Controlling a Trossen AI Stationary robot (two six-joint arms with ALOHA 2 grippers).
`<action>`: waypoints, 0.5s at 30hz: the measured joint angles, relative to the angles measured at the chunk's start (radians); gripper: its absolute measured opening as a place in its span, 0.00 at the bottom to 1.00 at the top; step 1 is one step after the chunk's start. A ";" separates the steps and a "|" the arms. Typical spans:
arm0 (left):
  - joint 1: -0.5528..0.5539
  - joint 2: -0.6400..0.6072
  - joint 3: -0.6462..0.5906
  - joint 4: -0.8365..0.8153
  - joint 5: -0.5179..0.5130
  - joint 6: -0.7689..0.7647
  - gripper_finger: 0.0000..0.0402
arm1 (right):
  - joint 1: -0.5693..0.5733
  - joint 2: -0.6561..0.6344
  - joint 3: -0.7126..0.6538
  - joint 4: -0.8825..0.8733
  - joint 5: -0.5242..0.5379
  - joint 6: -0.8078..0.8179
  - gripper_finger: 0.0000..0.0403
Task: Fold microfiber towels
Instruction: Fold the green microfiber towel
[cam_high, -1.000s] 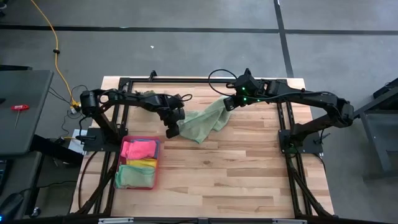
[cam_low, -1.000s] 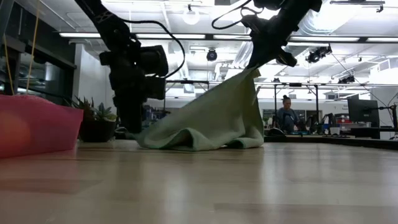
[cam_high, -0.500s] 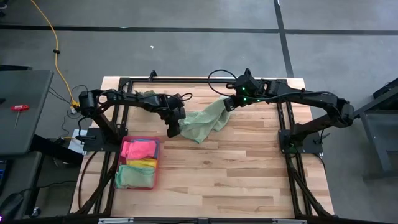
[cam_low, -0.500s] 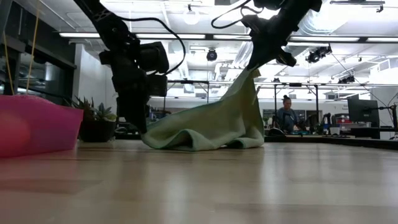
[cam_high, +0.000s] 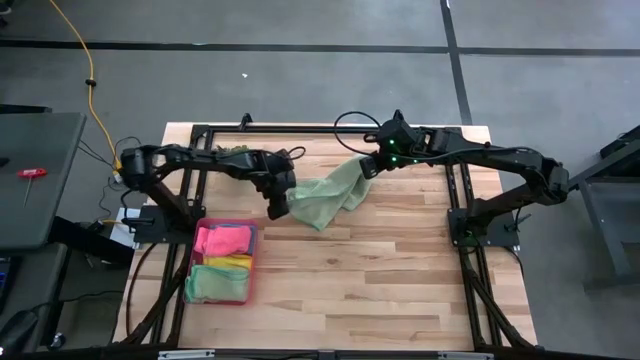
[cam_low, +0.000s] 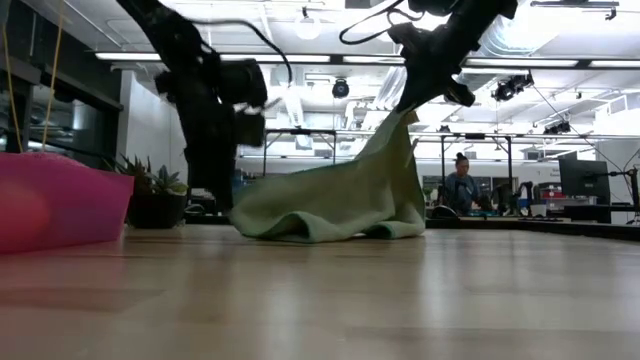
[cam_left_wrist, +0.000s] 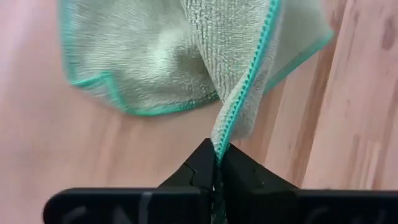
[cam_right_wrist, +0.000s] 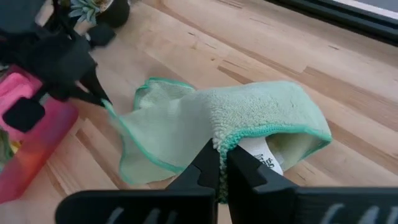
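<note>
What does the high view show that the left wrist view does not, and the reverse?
Only the high view shows the pink tray of folded towels, and the right gripper lifting one corner of the pale green towel. Only the left wrist view shows its teal stitched edge. Both show the left gripper shut on the towel.

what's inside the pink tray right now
In the pink tray lie folded towels: a hot pink towel, a strip of yellow towel, a pale green towel. A blue towel shows from beneath the pink one.

left pincer (cam_left_wrist: 217, 163): was open, now pinching | pale green towel (cam_high: 325, 198) hem: caught
</note>
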 joint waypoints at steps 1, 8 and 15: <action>0.004 -0.028 0.004 -0.022 -0.012 -0.003 0.02 | 0.000 -0.009 0.000 -0.001 -0.005 -0.005 0.00; 0.052 -0.298 0.143 -0.151 -0.110 -0.007 0.00 | -0.027 -0.058 0.182 -0.233 0.011 -0.094 0.00; 0.088 -0.444 0.390 -0.208 -0.291 0.073 0.00 | -0.100 -0.030 0.415 -0.477 0.078 -0.206 0.00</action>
